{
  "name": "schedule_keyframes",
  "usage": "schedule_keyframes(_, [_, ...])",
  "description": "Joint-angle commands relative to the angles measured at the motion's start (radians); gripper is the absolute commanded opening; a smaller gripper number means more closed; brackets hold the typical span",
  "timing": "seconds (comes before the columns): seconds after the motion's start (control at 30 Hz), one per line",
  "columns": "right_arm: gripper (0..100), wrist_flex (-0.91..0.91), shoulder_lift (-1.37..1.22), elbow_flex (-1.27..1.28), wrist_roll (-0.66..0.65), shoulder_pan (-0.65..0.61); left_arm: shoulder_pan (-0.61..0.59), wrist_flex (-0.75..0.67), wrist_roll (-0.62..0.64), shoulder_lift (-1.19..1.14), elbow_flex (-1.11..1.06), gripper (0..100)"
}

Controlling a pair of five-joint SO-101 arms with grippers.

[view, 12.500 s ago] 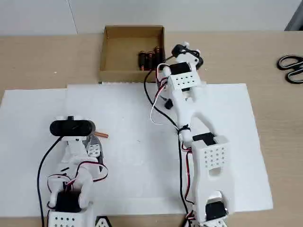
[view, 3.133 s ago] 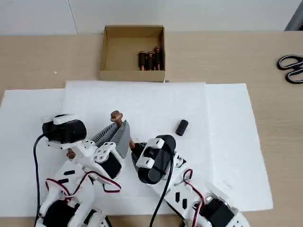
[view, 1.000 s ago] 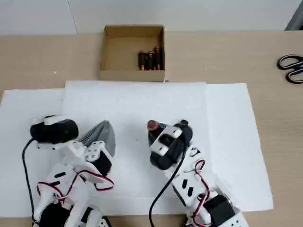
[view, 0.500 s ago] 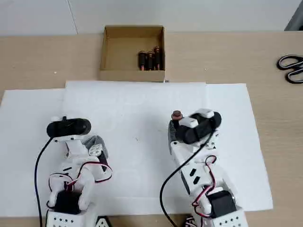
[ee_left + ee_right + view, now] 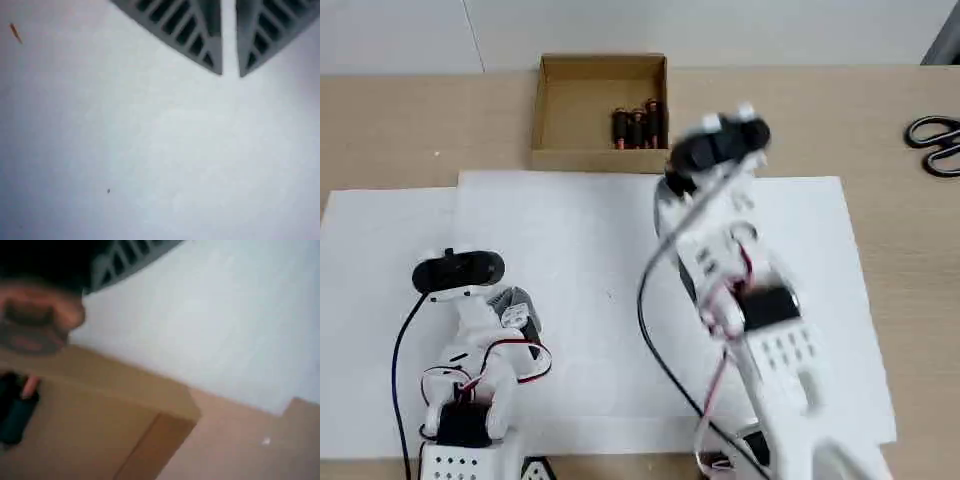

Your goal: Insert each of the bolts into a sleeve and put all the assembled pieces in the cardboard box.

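High view, far side of the worktop: cardboard box, open-topped, with three assembled pieces side by side against its right wall, each dark-bodied with a copper end. Just in front of the box, flat on the worktop, a white sheet under both arms. Right arm stretched out across the sheet, blurred, its far end near the box's front right corner. Left arm folded back at the near left of the sheet, well apart from the box. Scissors at the right edge of the worktop. Left wrist view: left gripper above bare sheet, ribbed fingers almost together with only a thin slit between them, holding nothing. Right wrist view: right gripper closed on an assembled piece, its copper head blurred, seen against the top of the box's near wall close to a corner. Inside the box beyond that wall, one of the assembled pieces, dark with a pinkish copper tip.
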State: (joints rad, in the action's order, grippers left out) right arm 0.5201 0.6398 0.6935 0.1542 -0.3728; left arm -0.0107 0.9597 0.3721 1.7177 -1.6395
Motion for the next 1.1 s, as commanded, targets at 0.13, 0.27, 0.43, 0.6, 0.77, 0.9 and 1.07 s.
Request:
schedule_keyframes(0.13, [0.2,-0.124,-0.492,-0.491,0.003,0.018,-0.006,-0.023,-0.005,0.008,0.004,1])
schedule_keyframes(0.27, [0.2,-0.171,-0.753,-0.730,-0.003,0.018,-0.011,-0.021,0.017,0.008,0.002,1])
schedule_keyframes(0.43, [0.2,-0.255,-1.053,-1.010,-0.107,0.008,-0.011,-0.021,0.017,0.008,0.002,1])
schedule_keyframes(0.6, [0.2,-0.278,-1.302,-1.261,-0.175,-0.010,-0.011,-0.021,0.017,0.008,0.002,1])
schedule_keyframes(0.77, [0.2,-0.271,-1.483,-1.470,-0.176,-0.022,-0.011,-0.021,0.017,0.008,0.002,1])
schedule_keyframes(0.9, [0.4,-0.237,-1.560,-1.559,-0.178,-0.027,-0.011,-0.021,0.017,0.008,0.002,1])
schedule_keyframes(1.07, [0.6,-0.133,-1.590,-1.602,-0.198,-0.033,-0.011,-0.021,0.017,0.008,0.002,1])
